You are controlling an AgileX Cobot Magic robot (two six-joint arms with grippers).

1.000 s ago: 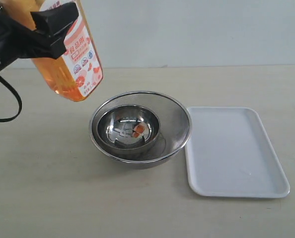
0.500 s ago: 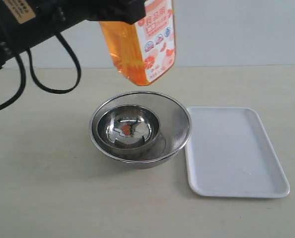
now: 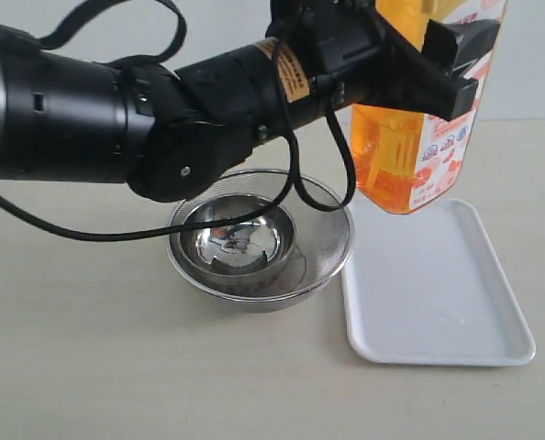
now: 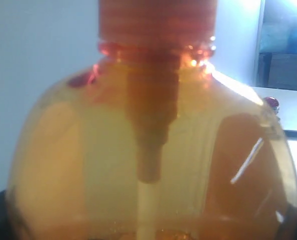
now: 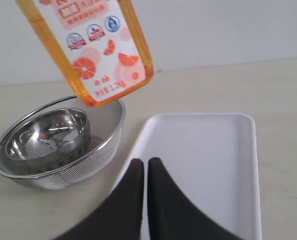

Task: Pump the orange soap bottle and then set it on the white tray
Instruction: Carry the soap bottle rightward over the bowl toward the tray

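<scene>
The orange soap bottle (image 3: 410,156) hangs in the air, upright with a slight tilt, its base over the far left corner of the white tray (image 3: 438,302). My left gripper (image 3: 428,60) holds the bottle's upper body, one black finger (image 3: 454,41) across the label. The pump head is cut off at the top of the exterior view. The left wrist view is filled by the bottle (image 4: 88,150) and its ribbed orange collar (image 4: 157,17). My right gripper (image 5: 146,162) is shut and empty, held well above the table in front of the tray (image 5: 203,165), with the bottle (image 5: 96,55) above and beyond it.
Left of the tray stands a steel mesh bowl (image 3: 323,229) with a smaller steel bowl (image 3: 240,240) inside it. The thick black left arm (image 3: 116,119) and its looping cable (image 3: 295,165) reach across above the bowls. A pale wall rises behind the table.
The left arm has carried the bottle from the far left, across above the bowls, to over the tray's left edge. The right gripper stays shut.
</scene>
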